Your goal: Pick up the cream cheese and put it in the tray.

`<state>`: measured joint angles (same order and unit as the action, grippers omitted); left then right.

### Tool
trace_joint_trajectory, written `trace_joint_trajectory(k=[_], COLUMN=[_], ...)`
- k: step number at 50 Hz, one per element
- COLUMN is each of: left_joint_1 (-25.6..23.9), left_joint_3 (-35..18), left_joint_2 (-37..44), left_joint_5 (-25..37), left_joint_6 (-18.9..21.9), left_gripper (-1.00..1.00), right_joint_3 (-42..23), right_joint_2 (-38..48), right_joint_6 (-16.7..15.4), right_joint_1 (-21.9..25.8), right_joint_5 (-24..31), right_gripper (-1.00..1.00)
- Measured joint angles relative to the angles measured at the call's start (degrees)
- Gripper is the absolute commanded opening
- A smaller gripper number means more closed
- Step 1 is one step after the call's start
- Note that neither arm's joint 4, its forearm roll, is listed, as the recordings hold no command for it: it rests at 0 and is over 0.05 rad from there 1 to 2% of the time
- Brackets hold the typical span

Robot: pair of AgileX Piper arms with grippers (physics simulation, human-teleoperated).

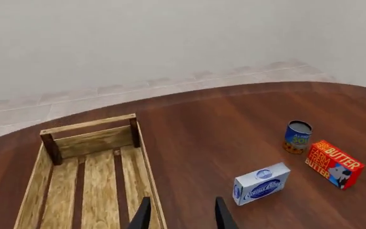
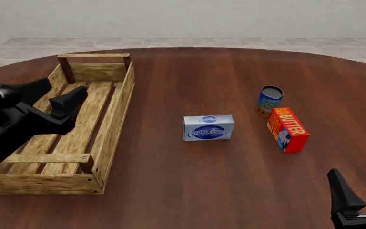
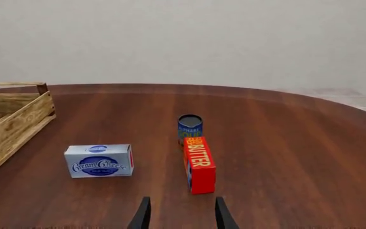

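Along the left side of the round wooden table (image 2: 189,191) lies the tray (image 2: 116,112), a long crate of light slats with corner posts, its long axis running from the near edge toward the far edge. The left gripper (image 2: 75,98) hangs over the tray's interior, above the slats about midway along its length; in the left wrist view its two dark fingertips (image 1: 143,215) stand apart with nothing between them, one over the tray's right wall and the other over bare tabletop.

Near the table's middle, well clear of the tray's right wall, the cream cheese (image 2: 208,127) rests on the wood, its logo face turned toward the near edge. No gripper touches it.

Farther right stands a small blue can (image 2: 270,99), upright with its top showing. Just in front of it lies the red-orange butter box (image 2: 287,129), angled toward the near right edge; whether the two touch cannot be told.

At the near right edge the right gripper (image 2: 361,188) hovers low, its fingers spread and holding nothing.
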<state>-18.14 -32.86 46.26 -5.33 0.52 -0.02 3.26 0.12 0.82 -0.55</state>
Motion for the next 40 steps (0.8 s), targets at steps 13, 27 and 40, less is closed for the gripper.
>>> trace_joint_trajectory(k=[13,27,40], left_joint_1=[-4.27,-7.85,-10.15], left_joint_3=[-8.56,-20.35,-33.22], left_joint_2=[14.20,27.14,39.29], left_joint_5=[-3.17,-0.47,7.73], left_joint_6=[5.43,11.84,19.97], left_gripper=[1.00,1.00,1.00], right_joint_3=[0.01,0.00,0.00], right_joint_2=[0.42,1.23,1.56], right_joint_6=[0.13,0.31,0.49], right_joint_1=[0.20,0.31,0.31], right_joint_5=[-0.28,-0.97,-1.27], right_gripper=[1.00,1.00,1.00])
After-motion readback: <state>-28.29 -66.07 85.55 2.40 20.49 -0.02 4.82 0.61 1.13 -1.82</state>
